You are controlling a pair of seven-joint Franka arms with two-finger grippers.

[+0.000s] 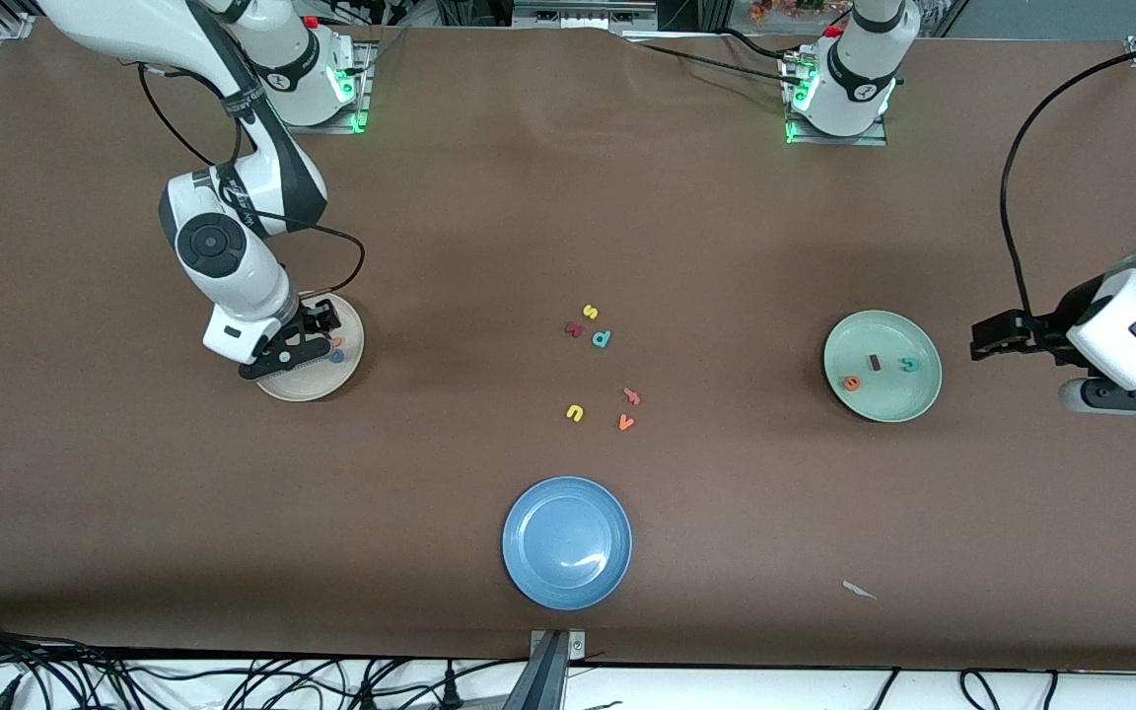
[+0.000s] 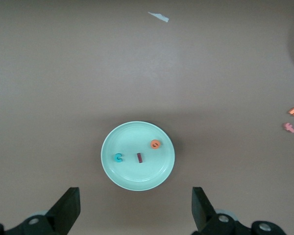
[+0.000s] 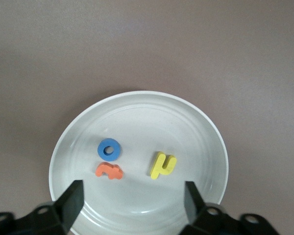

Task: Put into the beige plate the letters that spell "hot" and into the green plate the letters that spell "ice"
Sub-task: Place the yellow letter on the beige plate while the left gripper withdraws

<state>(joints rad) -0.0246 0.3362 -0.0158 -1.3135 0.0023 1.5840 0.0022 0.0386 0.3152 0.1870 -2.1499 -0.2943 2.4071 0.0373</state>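
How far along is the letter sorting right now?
Both words look placed. The beige plate holds the yellow h, blue o and orange t; the green plate holds i, c, e. Nothing is in hand: the right gripper is open over the beige plate, and the left gripper waits open. Nothing left.

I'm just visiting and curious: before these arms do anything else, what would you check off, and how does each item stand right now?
1. Yellow "h", blue "o" and orange "t" lie in the beige plate: ok.
2. Dark red "i", orange "e" and teal "c" lie in the green plate: ok.
3. Right gripper open and holding nothing, over the beige plate: ok.
4. Left gripper open and empty, waiting off the green plate's edge at its own end of the table: ok.
5. Leftover letters sit mid-table, outside all plates: ok.
6. Blue plate holds no letters: ok.
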